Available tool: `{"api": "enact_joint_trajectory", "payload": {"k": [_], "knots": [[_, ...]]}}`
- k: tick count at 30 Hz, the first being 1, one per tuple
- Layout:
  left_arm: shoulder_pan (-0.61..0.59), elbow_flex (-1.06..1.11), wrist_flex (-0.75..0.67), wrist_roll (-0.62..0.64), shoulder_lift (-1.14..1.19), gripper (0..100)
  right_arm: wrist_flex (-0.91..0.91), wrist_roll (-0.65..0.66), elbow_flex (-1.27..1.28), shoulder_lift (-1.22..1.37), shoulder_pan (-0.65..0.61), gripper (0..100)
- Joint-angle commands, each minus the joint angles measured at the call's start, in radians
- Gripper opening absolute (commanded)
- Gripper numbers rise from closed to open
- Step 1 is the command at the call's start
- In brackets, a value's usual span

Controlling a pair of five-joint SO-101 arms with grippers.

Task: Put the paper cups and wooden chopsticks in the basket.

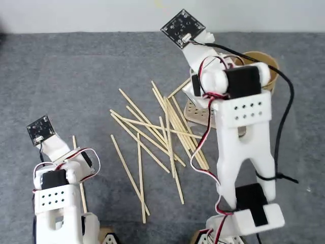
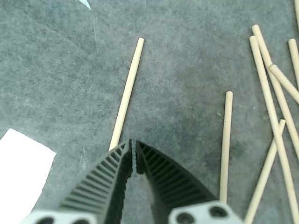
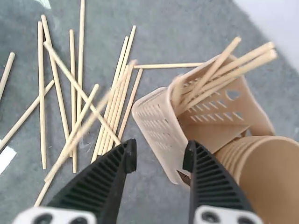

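Left gripper [image 2: 134, 147] has its jaws pressed together on nothing, low over the table [image 1: 76, 76] near its front left corner, with its tip just beside the end of one chopstick [image 2: 127, 93] lying flat. Right gripper [image 3: 159, 156] is partly open and empty above a wall of the basket [image 3: 159, 130] toward the table's far right; a few sticks [image 3: 224, 56] poke out of the basket and stacked cups [image 3: 266, 177] touch it, cannot tell if they are inside. Loose chopsticks [image 1: 147, 134] lie criss-crossed mid-table.
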Motion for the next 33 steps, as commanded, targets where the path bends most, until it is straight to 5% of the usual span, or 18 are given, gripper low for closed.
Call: {"api": "enact_joint_trajectory", "payload": {"k": [1,18,33], "knots": [[-0.006,-0.007,-0.015,-0.008,-0.031,1,0.042,0.002,-0.012,-0.091,-0.012,18.0],[-0.005,-0.005,-0.015,-0.009,-0.031,1,0.019,-0.023,0.506,-0.185,-0.171,18.0],[-0.006,-0.005,-0.017,-0.009,-0.031,1,-0.501,-0.08,0.868,-0.088,-0.34,23.1]]}}
